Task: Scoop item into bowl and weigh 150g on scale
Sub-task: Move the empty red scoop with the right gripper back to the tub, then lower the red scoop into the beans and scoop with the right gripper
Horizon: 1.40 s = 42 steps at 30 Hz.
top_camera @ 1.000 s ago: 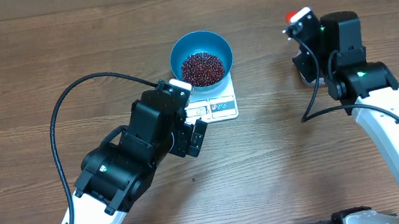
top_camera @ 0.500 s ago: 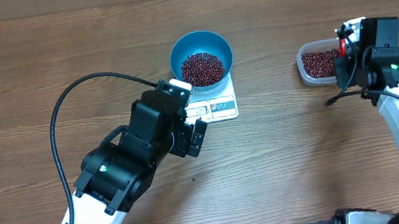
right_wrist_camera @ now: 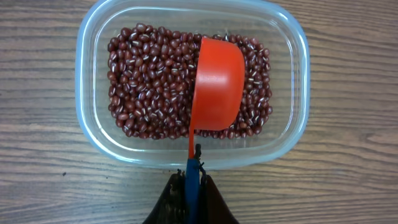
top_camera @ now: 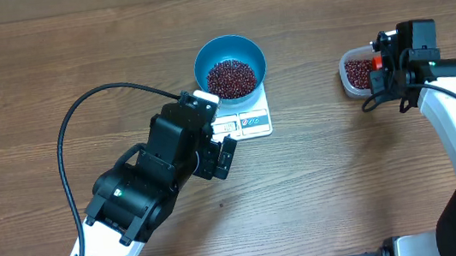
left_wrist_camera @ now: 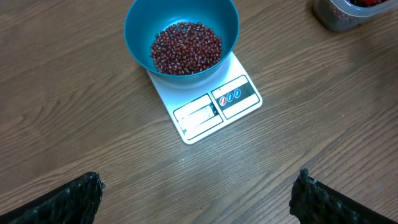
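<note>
Tub [right_wrist_camera: 85, 93]: clear plastic, rectangular with rounded corners, no lid, standing flat on the table toward its right side

Scoop [right_wrist_camera: 217, 87]: orange-red, rounded cup turned on its side over the middle of the tub, narrow handle running back across the tub's near rim, blue at the handle's far end

Table [top_camera: 115, 46]: brown wood-grain top, grain running left to right, matte
</note>
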{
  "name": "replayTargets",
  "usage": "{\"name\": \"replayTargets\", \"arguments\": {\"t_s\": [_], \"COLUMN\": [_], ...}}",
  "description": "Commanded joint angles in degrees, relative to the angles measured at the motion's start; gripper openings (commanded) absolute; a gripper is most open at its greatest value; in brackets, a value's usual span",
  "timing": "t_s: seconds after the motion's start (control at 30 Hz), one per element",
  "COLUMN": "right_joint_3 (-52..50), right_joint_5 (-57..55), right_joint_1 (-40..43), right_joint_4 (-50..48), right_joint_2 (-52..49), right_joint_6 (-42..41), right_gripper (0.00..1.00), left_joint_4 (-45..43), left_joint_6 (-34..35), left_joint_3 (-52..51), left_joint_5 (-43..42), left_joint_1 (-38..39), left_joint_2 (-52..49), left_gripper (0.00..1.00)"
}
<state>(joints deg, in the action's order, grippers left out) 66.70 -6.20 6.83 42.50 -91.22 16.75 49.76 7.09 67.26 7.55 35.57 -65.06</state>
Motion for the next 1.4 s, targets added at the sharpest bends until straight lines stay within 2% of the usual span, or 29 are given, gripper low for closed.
{"name": "replayTargets", "arguments": {"t_s": [0.0,0.43,1.1,1.37], "right_joint_3": [0.00,0.00,0.00,0.00], "right_joint_5": [0.26,0.61,14.29,27.82], "right_joint_1": [0.44,0.44,0.66,8.24], "right_joint_4": [-1.36,-2.36,-1.20,-0.46], "right_joint_2": [-0.76,-4.96,-4.96,-4.96], "right_joint_6": [-0.46,-0.28,1.73,3.23], "right_gripper": [0.04,0.04,0.04,0.04], "left_joint_4": [-0.09,-0.09,-0.09,-0.09], "left_joint_6": [-0.90,-0.90,-0.90,-0.90], "left_joint_3": [0.39,0.39,0.39,0.39], "left_joint_5": [0.50,0.50,0.50,0.50], "left_joint_1": [-0.31,-0.31,-0.31,-0.31], "left_joint_2": [-0.20,-0.20,-0.20,-0.20], "left_gripper": [1.00,1.00,0.99,1.00]}}
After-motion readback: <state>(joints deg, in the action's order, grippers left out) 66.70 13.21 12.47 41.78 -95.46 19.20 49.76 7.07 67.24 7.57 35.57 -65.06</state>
